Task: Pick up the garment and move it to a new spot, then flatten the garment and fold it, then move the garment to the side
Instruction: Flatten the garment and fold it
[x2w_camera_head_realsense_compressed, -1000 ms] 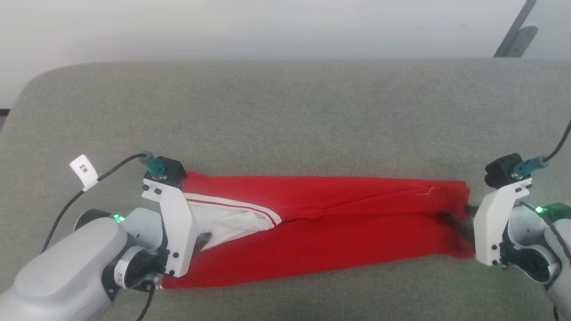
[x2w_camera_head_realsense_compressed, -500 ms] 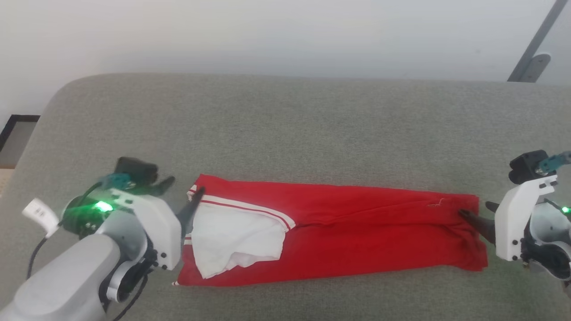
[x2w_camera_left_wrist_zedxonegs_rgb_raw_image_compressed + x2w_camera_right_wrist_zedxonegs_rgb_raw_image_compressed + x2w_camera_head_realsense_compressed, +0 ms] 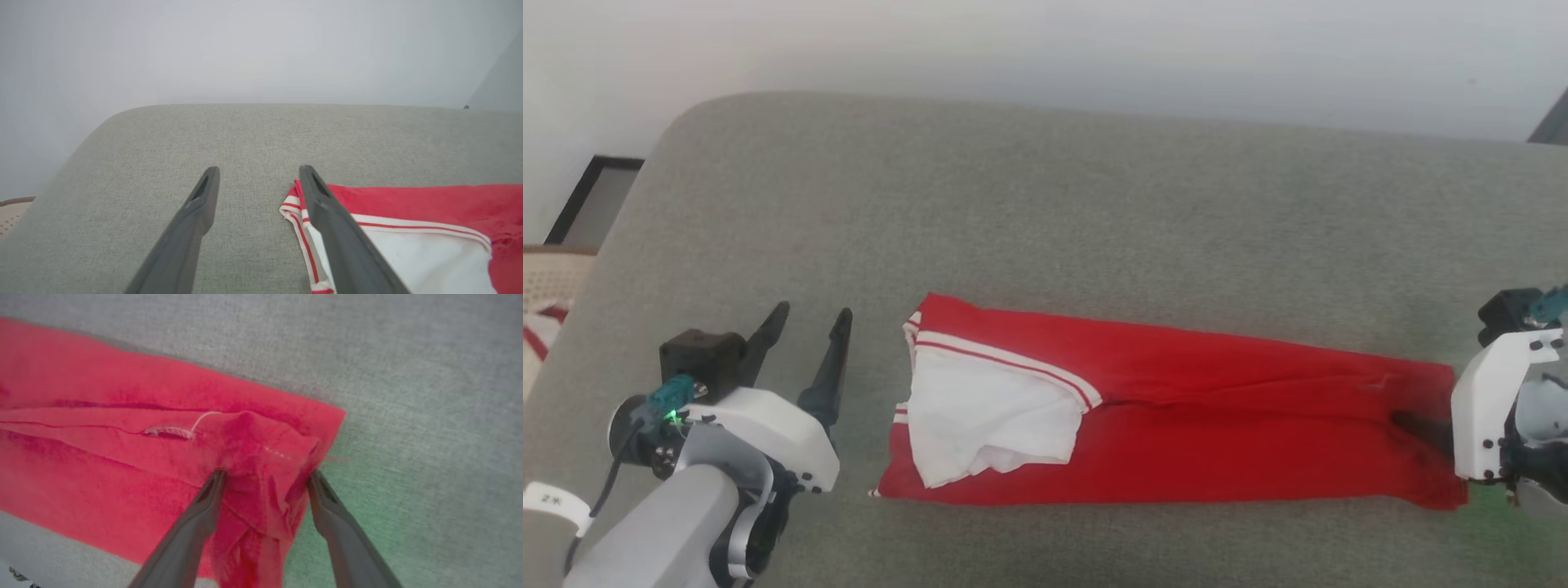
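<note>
The garment (image 3: 1176, 433) lies on the grey cushion as a long red strip running left to right, with a white sleeve (image 3: 988, 425) folded over its left end. My left gripper (image 3: 814, 310) is open beside that left end, a little apart from it, fingers pointing toward the far edge. In the left wrist view the left gripper (image 3: 259, 169) has bare cushion between its fingers, and the garment's striped trim (image 3: 294, 212) sits by the right finger. My right gripper (image 3: 266, 473) is open at the garment's (image 3: 102, 457) right end, its fingers on either side of a bunched fold of red cloth.
The grey cushion (image 3: 1045, 245) has a rounded far-left corner, with a pale wall behind it. A beige perforated basket (image 3: 547, 282) stands past the cushion's left edge. Bare cushion stretches behind and in front of the garment.
Both grippers have opened. The left one let go of the sleeve end and drew away to the left, fingers now pointing up the view. The camera has also shifted.
</note>
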`<state>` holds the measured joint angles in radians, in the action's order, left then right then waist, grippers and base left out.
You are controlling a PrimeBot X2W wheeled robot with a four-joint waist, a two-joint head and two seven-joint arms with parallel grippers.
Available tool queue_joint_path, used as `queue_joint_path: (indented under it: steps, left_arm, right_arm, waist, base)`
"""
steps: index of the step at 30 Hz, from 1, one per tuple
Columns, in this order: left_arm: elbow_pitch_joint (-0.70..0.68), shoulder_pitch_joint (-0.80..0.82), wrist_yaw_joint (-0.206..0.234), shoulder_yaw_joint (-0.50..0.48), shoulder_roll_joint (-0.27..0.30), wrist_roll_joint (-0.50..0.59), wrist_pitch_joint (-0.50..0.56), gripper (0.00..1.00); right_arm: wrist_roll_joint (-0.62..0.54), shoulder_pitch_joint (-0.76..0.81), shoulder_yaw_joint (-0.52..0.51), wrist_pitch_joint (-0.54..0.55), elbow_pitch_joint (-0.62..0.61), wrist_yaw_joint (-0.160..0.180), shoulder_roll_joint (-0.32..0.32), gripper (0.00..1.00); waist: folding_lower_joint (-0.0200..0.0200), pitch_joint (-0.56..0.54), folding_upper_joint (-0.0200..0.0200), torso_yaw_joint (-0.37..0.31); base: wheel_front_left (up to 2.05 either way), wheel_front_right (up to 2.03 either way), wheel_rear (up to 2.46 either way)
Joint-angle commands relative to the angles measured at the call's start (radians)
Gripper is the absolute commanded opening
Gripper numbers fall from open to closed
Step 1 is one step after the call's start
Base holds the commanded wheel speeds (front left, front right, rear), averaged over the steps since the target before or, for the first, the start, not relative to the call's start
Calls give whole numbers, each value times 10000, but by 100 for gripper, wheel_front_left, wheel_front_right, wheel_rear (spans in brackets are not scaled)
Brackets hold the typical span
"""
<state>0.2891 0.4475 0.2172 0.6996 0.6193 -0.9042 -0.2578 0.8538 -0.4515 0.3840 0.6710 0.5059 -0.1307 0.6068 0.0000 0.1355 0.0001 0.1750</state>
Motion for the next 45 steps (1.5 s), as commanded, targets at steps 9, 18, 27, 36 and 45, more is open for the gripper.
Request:
queue_joint_path:
  steps: [9,18,27,36,45]
  left_arm:
    - [-223,-1236,-348,-2555,-1267,1916,-77,100]
    - [-287,-2096,-1216,-4655,-2391,3463,-80,100]
    - [8,-2245,-1932,-5596,-3063,4336,-79,100]
    - [370,-2029,-2549,-6235,-3459,5005,-79,100]
    - [587,-2084,-2858,-6639,-3709,5445,-80,100]
  right_arm:
    - [-108,-65,-104,554,887,-2,-818,0]
    - [25,-183,-889,200,764,16,-474,0]
    - [-424,-43,-1946,-322,1111,10,363,0]
    - [-1129,-291,-2705,-576,1609,10,839,0]
    - [-6,366,-2160,428,-1568,1,107,0]
  waist:
    - [0,555,-1,405]
    - [0,640,-1,271]
    - [0,613,-1,0]
    - [0,624,-1,-318]
    - [0,412,-1,-509]
  base:
    - [0,0,0]
    - [0,0,0]
    - [0,0,0]
    - [0,0,0]
    - [0,0,0]
